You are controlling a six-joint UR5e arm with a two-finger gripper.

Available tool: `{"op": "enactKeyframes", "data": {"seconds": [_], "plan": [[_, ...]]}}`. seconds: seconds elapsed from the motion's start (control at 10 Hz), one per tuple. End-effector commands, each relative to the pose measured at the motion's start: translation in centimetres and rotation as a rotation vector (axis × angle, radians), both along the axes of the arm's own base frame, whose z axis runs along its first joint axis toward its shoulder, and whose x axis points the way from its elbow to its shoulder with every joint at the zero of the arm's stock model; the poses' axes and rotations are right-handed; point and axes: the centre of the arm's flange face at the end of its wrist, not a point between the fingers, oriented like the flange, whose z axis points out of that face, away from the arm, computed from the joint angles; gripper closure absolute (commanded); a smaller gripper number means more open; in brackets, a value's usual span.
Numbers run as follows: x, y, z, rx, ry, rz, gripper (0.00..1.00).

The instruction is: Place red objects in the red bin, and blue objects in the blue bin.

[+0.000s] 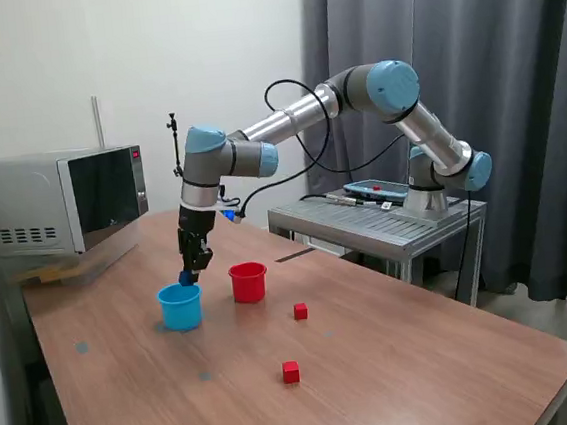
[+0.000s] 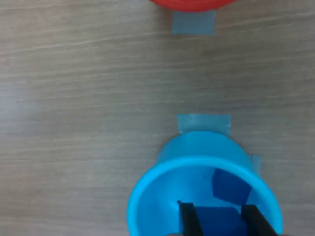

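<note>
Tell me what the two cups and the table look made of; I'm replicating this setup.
Blue cup: likely plastic, smooth, slightly glossy, thin rolled rim. Red cup: looks like the same molded plastic, with a rim. Table: brown wood-grain surface with a matte sheen, possibly laminate rather than solid wood; the pictures cannot settle that.

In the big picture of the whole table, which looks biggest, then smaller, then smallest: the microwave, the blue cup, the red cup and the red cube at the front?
1. microwave, by far.
2. blue cup and red cup: alike; blue looks slightly bigger, but sits nearer the camera.
3. front red cube, tiny.
</note>
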Motion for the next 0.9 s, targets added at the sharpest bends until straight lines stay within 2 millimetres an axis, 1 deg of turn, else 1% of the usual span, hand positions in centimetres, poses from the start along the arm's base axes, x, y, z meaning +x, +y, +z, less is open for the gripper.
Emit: {"op": "enactKeyframes", "data": {"seconds": [0.0,0.2,0.5,0.6,0.7,0.8], "plan": [[-0.2,0.8,0.5,0.003,0.015,-0.011,0.00],[-0.3,1.9,1.0,0.007,0.031,-0.025,0.00],[-0.3,1.7,1.1,0.000,0.035,-0.034,0.00],[0.0,0.3,1.8,-0.005,0.038,-0.023,0.00],[0.5,-1.7,3.7,-0.027,0.058,-0.008,0.00],[1.5,-9.6,4.3,-0.109,0.057,0.094,0.00]]}}
